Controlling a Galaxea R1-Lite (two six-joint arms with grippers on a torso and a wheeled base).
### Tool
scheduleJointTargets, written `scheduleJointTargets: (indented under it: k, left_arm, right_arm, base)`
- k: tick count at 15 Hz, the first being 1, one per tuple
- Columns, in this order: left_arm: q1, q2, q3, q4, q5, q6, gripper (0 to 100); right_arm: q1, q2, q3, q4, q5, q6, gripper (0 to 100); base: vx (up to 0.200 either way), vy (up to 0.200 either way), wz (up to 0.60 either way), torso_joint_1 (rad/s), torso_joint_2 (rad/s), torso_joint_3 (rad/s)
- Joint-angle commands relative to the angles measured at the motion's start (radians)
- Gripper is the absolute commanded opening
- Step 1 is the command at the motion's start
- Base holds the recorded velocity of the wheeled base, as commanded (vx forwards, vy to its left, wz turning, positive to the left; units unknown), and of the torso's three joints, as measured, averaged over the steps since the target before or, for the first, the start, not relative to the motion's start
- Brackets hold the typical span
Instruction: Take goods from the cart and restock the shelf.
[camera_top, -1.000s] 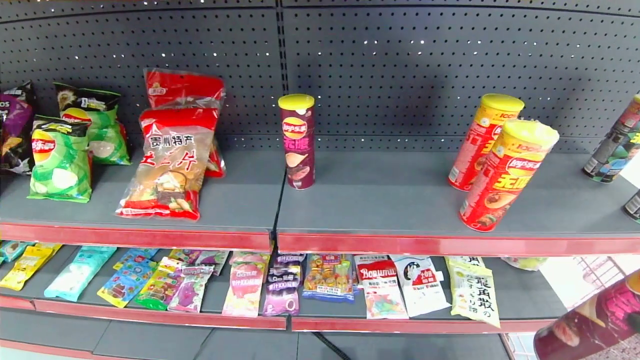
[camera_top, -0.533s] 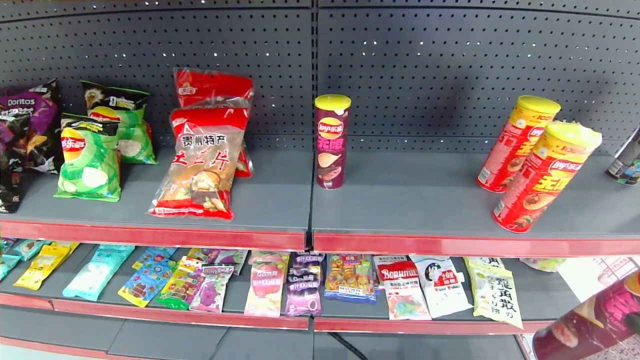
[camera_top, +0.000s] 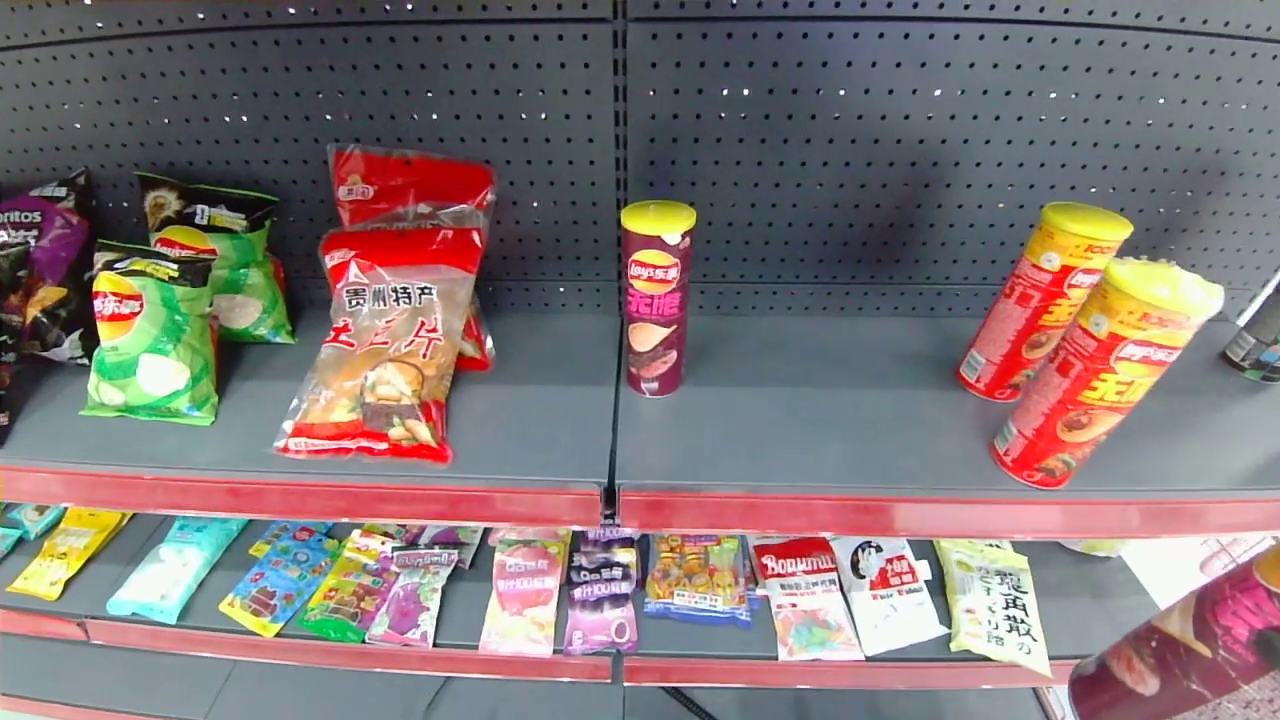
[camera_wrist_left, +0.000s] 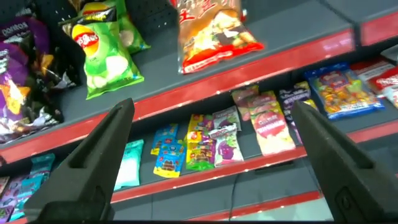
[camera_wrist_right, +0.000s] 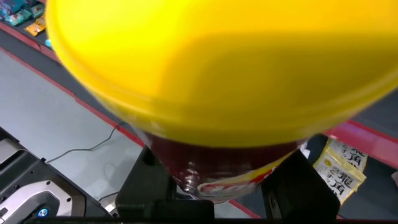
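The right pincer (camera_wrist_right: 217, 190) is clamped round a maroon crisp canister (camera_top: 1180, 650) at the near right, likely bound for the bare shelf (camera_top: 800, 420) beside its upright twin (camera_top: 656, 300). The left pincer (camera_wrist_left: 211, 107) gapes wide, empty.

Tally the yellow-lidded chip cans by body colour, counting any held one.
Red chip cans: 2
Maroon chip cans: 2, the shelf can and the held can in the right pincer
Total: 4
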Motion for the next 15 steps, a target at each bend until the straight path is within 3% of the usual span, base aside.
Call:
scheduleJointTargets:
  k: [1, 10, 13, 15]
  left_arm:
    - [0.001, 0.000, 0.000, 0.001, 0.001, 0.002, 100]
    - [0.001, -0.003, 0.004, 0.001, 0.000, 0.028, 100]
    - [0.000, -0.003, 0.004, 0.001, 0.000, 0.028, 100]
    - [0.000, -0.003, 0.007, 0.001, 0.000, 0.029, 100]
  right_arm:
    - [0.001, -0.003, 0.000, 0.000, 0.001, 0.000, 0]
    - [0.001, -0.006, 0.014, 0.000, -0.001, 0.000, 0]
    - [0.001, -0.004, 0.014, 0.000, -0.001, 0.000, 0]
    - [0.001, -0.003, 0.015, 0.000, -0.001, 0.000, 0]
  base:
    - [0.200, 0.000, 0.00, 0.017, 0.00, -0.002]
    - [0.000, 0.000, 0.00, 0.000, 0.00, 0.000]
    - [0.200, 0.000, 0.00, -0.002, 0.00, 0.002]
    - [0.000, 0.000, 0.00, 0.000, 0.00, 0.000]
